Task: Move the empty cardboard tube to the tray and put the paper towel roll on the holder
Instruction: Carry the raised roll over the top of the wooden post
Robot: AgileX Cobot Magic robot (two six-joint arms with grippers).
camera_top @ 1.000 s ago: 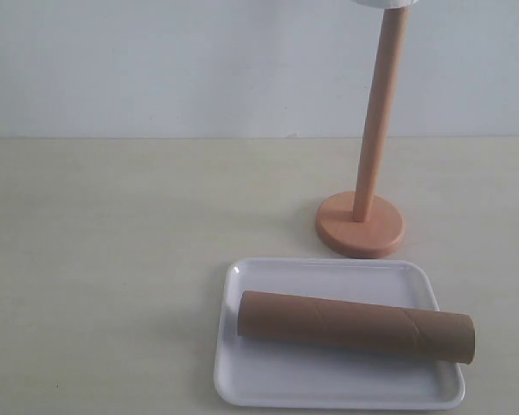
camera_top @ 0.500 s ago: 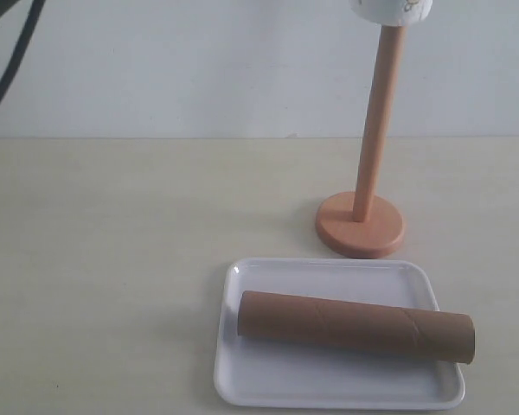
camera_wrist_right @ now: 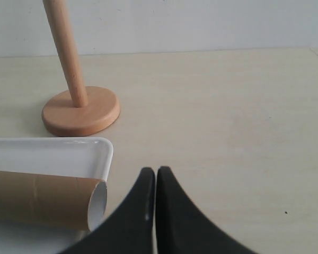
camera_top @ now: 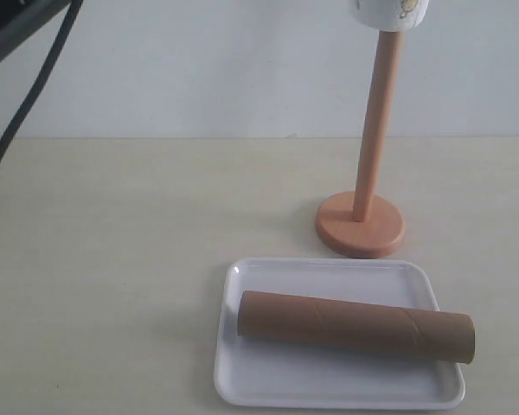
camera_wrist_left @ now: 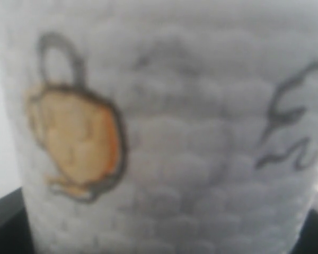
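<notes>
Paper towel roll (camera_top: 389, 12) hangs at the one o'clock edge of the exterior view, only its lower end in frame, right over the pole of the holder (camera_top: 361, 226). The pole's top meets the roll's underside, and whether the tip is inside the core cannot be told. In the left wrist view the roll's dimpled white paper and an orange cartoon figure fill nearly the whole picture. Black parts of the left gripper (camera_wrist_left: 159, 233) peek out on either side of the roll, so its jaws stand wide and are clamped around the roll. A dark stretch of the left arm (camera_top: 22, 26) with its cable crosses the eleven o'clock corner of the exterior view, high above the table (camera_top: 112, 259).

The holder stands upright on its round base, just beyond the tray (camera_top: 337, 391) at about one o'clock from the tray's middle, close to the rim but apart from it. The empty cardboard tube (camera_top: 355, 326) lies flat along the tray, its end at nine o'clock slightly farther back, its end at three o'clock poking out past the rim.

The right gripper (camera_wrist_right: 155, 172) is low over the table, its two black fingers pressed together on nothing. Their tips point toward the far wall, just beside the tube's open end and the tray's corner
</notes>
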